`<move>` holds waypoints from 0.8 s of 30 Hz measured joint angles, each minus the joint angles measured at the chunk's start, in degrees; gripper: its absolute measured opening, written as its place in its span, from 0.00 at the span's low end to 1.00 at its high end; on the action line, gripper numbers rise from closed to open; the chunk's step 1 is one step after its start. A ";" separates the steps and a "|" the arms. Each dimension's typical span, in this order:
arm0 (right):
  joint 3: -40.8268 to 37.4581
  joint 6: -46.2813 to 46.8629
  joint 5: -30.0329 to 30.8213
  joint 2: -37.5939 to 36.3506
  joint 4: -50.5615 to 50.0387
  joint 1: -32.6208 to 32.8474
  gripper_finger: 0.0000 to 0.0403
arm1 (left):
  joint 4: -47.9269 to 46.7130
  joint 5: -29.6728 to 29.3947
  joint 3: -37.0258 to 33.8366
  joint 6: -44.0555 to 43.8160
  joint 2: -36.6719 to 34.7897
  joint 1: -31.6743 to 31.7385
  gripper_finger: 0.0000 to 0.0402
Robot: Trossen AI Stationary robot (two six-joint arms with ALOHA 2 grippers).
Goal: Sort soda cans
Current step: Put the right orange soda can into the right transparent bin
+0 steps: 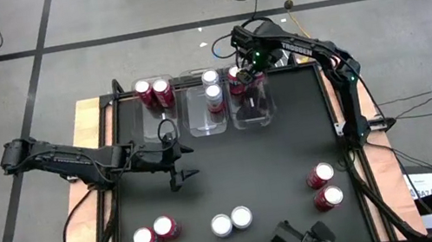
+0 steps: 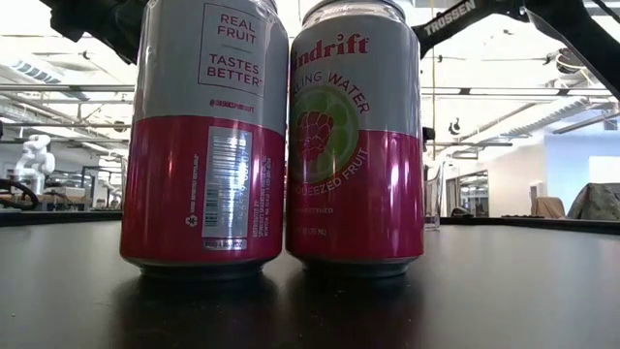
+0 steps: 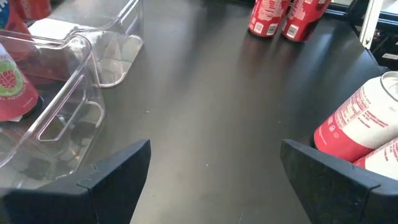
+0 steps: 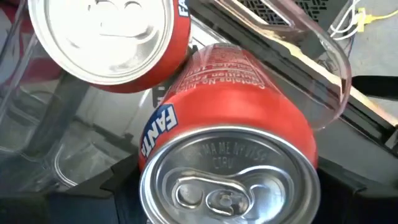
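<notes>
Three clear bins stand along the far edge. The left bin (image 1: 156,118) holds two red soda cans (image 1: 153,92), the middle bin (image 1: 209,120) two silver ones (image 1: 211,87), and the right bin (image 1: 256,116) one red can (image 1: 235,80). My right gripper (image 1: 255,81) stands over the right bin, pointing down, shut on a red soda can (image 4: 239,106). My left gripper (image 1: 178,158) waits open above the table's middle left, nothing between its fingers (image 3: 118,177). More cans stand upright on their bases near the front edge. My right gripper pinches the red can by its two sides just below the silver top (image 4: 227,177), one finger (image 4: 74,196) on each side. The fingers come from above, pointing down. The can hangs upright beside the can in the bin (image 4: 102,37); its base is hidden.
Near the front edge stand two red cans (image 1: 154,233) at the left, two silver-topped cans (image 1: 231,221) in the middle, close to the low camera (image 2: 276,136), and two red cans (image 1: 324,187) at the right. The dark table (image 1: 241,165) lies bare between bins and cans.
</notes>
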 joint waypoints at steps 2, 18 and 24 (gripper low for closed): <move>0.00 -0.46 -1.18 0.69 0.01 -0.56 0.73 | 0.02 -0.04 0.00 0.00 0.00 0.00 0.92; -0.13 -2.67 -0.57 4.75 0.47 -1.00 0.81 | 0.12 -0.68 0.00 -0.05 0.00 0.00 0.92; -0.11 -2.63 1.51 3.62 1.74 -1.14 0.81 | 0.11 -0.68 0.00 -0.05 0.00 0.00 0.92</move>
